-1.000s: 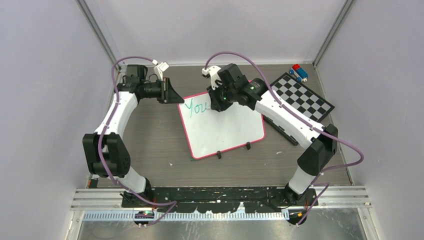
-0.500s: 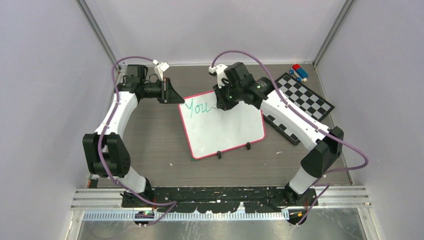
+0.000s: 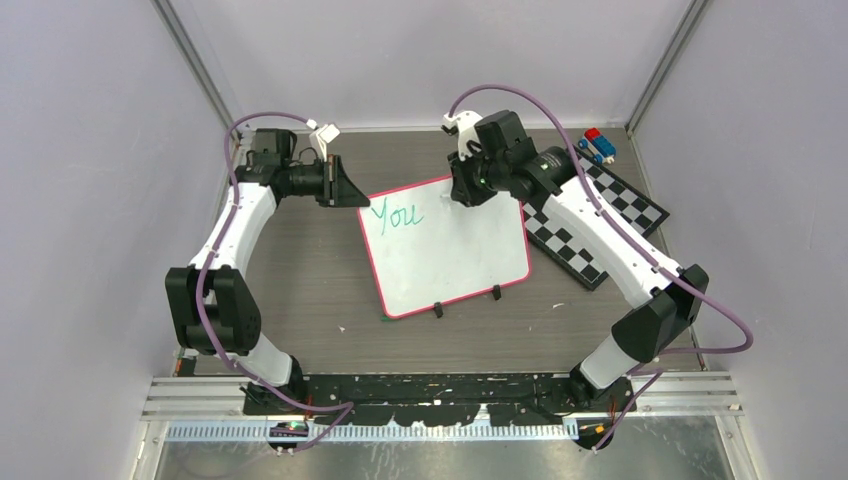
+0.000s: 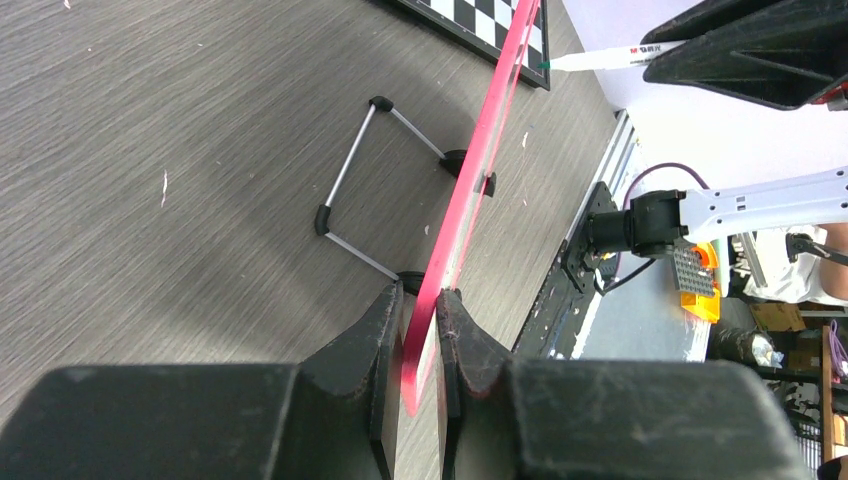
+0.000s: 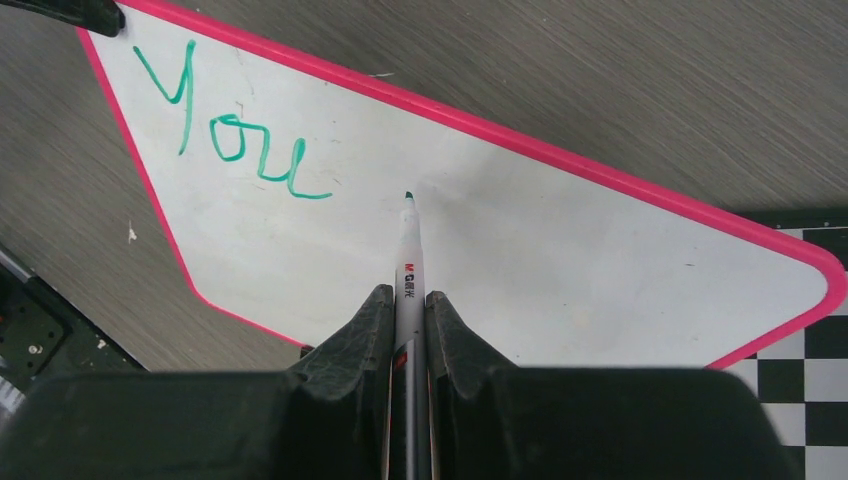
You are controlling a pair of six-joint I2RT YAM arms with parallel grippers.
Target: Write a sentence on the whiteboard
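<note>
Slippage is the main risk. The left gripper (image 4: 430,300) is clamped on the pink rim of the whiteboard (image 3: 450,255), which leans on a thin wire stand (image 4: 345,185) mid-surface, so a firm stroke could pivot it and skew the sentence (image 3: 395,214), so far only "You". The right gripper (image 5: 408,300) is closed on the marker (image 5: 409,250), tip just right of that word, and the pen could slide between the fingers. The surface (image 3: 300,280) is dark wood-grain. A checkered board (image 3: 610,210) lies beside the whiteboard, with toy blocks (image 3: 598,145) at the far corner. Pale walls enclose it.
</note>
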